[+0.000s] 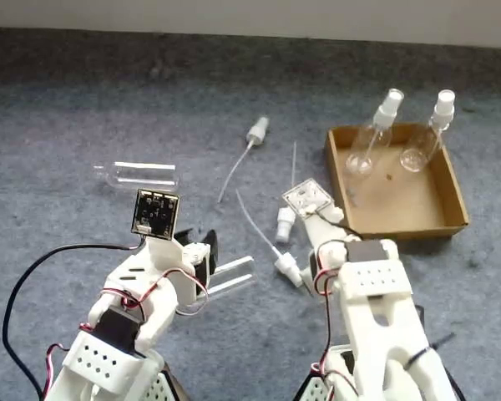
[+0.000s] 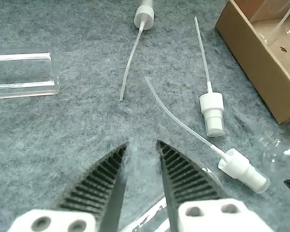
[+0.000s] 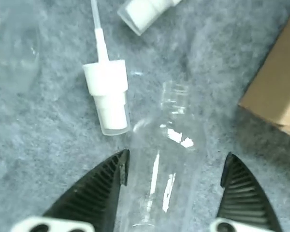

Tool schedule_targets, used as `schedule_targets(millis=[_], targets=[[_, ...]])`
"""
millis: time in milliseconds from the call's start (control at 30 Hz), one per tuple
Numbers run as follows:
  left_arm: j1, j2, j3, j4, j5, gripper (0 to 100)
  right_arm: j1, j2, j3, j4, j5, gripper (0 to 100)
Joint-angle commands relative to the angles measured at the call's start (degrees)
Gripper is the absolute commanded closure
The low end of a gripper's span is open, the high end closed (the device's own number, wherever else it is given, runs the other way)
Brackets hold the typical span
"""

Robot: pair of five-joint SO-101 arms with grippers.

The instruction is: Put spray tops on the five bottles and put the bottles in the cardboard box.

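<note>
My right gripper [image 3: 176, 162] is open, its fingers on either side of a clear bottle [image 3: 159, 183] that lies on the grey felt without a top. A white spray top [image 3: 108, 99] lies right beside that bottle's neck. My left gripper [image 2: 141, 146] is open by a narrow gap with nothing between its tips; another clear bottle [image 1: 231, 278] lies beneath it. A third topless bottle [image 1: 138, 174] lies at the far left. Three loose spray tops [image 1: 257, 129] [image 1: 285, 222] [image 1: 289, 268] with long tubes lie mid-table. The cardboard box [image 1: 451, 180] holds two capped bottles [image 1: 374, 134] [image 1: 428, 134].
The box corner [image 3: 280, 96] is close beside my right gripper. The thin dip tubes [image 2: 130, 63] [image 2: 203, 48] stretch across the felt between the arms and the far bottle [image 2: 21, 75]. Bare grey felt lies at the far left and front left.
</note>
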Motion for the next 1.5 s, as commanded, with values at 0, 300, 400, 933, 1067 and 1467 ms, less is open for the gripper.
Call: schedule_targets(millis=[0, 300, 400, 933, 1067, 1467], targets=[[1.3, -0.6, -0.4, -1.2, -0.4, 94, 0.4, 7.5, -4.7, 0.1, 0.1, 74.3], [1.3, -0.6, -0.4, -1.2, -0.4, 94, 0.6, 14.5, -7.5, 0.0, 0.1, 76.4], [1.3, -0.6, -0.4, -1.2, -0.4, 94, 0.6, 14.5, -9.4, 0.1, 0.1, 82.0], [1.3, -0.6, -0.4, -1.2, -0.4, 94, 0.5, 14.5, -9.5, 0.1, 0.5, 73.2], [1.3, -0.6, -0.4, -1.2, -0.4, 94, 0.4, 14.5, -9.7, 0.0, 0.5, 79.6], [1.3, -0.6, -0.4, -1.2, -15.2, 94, 3.2, 7.6, -16.2, 0.6, 0.0, 86.0]])
